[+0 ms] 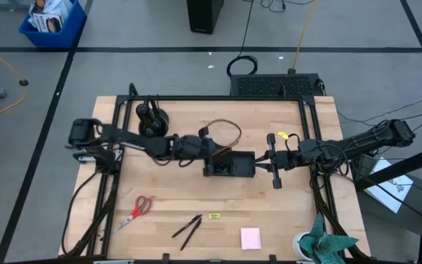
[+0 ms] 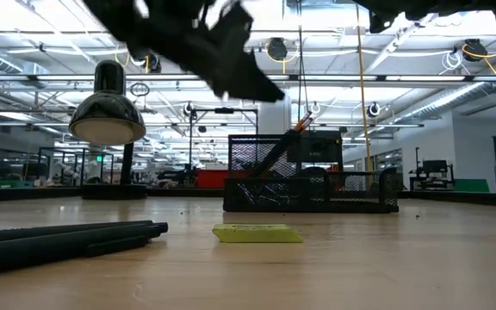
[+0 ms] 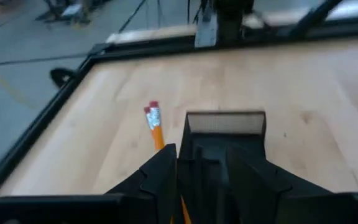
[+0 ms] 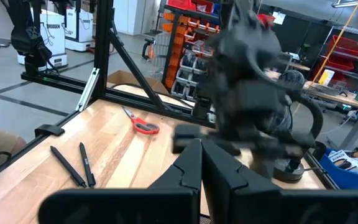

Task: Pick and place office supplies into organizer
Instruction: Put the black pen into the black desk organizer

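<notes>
Black dome lamp (image 1: 151, 117), teal cloth (image 1: 327, 246), blue bin (image 1: 52, 22)

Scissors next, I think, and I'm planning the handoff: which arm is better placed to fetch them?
Probably the left. The red-handled scissors lie on the left arm's side of the table, while the right gripper sits shut beyond the organizer. The left gripper hangs over the organizer.

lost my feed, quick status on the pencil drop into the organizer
Left hand over organizer, no pencil between its fingers. Right hand shut, empty, beside the organizer. Nothing blocking.
</notes>
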